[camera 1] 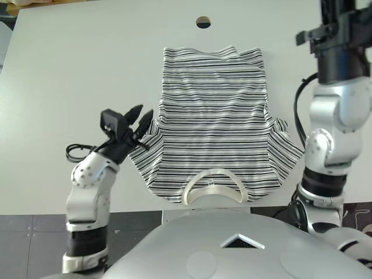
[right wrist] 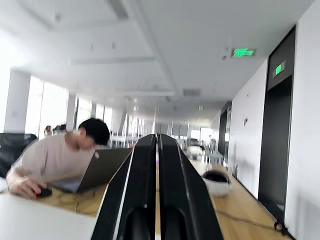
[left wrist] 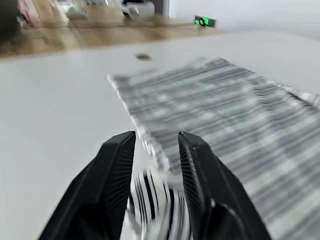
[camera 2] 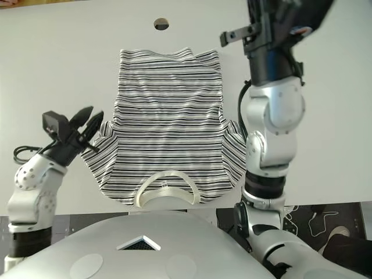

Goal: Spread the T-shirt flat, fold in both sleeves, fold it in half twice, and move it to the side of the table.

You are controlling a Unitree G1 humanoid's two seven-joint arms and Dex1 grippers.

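Note:
A black-and-white striped T-shirt lies flat on the white table, its cream collar at the near edge and its hem at the far side. Both sleeves stick out: the left sleeve and the right sleeve. My left gripper is open just over the left sleeve's outer edge. In the left wrist view the striped cloth runs on beyond the left gripper. My right arm is raised beside the table's right side; the right gripper is shut on nothing and points out into the room.
A round hole sits in the table beyond the shirt's hem. Bare table spreads wide to the left of the shirt and narrower to its right. A black cable loops beside my left forearm.

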